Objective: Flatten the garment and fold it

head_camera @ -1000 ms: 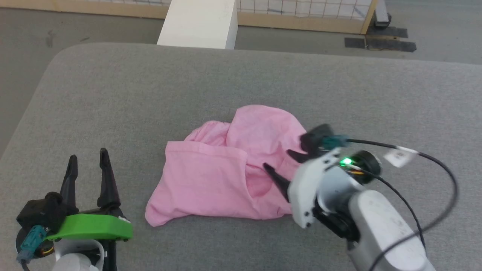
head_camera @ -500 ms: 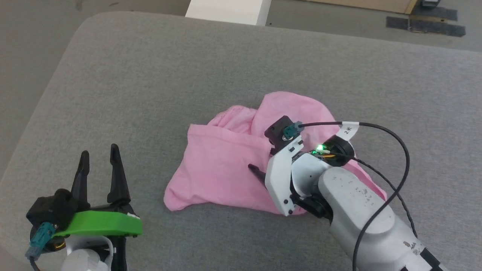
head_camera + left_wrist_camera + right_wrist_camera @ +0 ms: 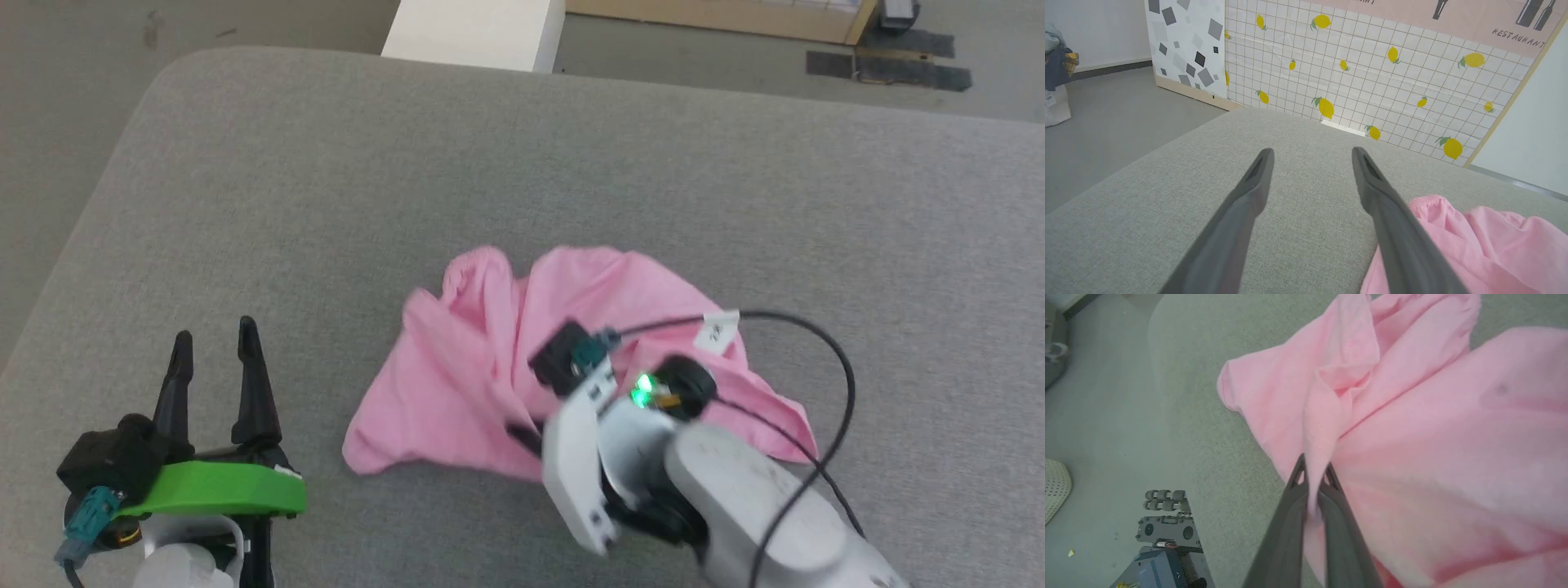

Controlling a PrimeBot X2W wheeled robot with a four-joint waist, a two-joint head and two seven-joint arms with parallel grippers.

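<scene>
The light-pink garment (image 3: pixel 490 359) lies crumpled in the middle of the grey padded surface (image 3: pixel 326 180), drawn up into a ridge. In the right wrist view my right gripper (image 3: pixel 1314 469) is shut on a fold of the garment (image 3: pixel 1412 428), pinching it between both fingers. In the head view that gripper (image 3: pixel 522 433) sits over the garment's near edge, its tips mostly hidden by the wrist. My left gripper (image 3: pixel 214 347) stands open at the lower left, apart from the cloth. The left wrist view shows the left gripper (image 3: pixel 1312 157) open, with the garment (image 3: pixel 1474 241) beside its right finger.
A white block (image 3: pixel 473 33) stands beyond the surface's far edge. Floor lies to the left (image 3: pixel 49 122). A lemon-patterned grid panel (image 3: pixel 1372 73) rises behind the surface. A robot base (image 3: pixel 1163 535) stands on the floor below the surface's edge.
My right gripper has closed on a fold of the garment and pulled it toward me, bunching the cloth into ridges. The head camera has shifted. The left gripper has stayed put.
</scene>
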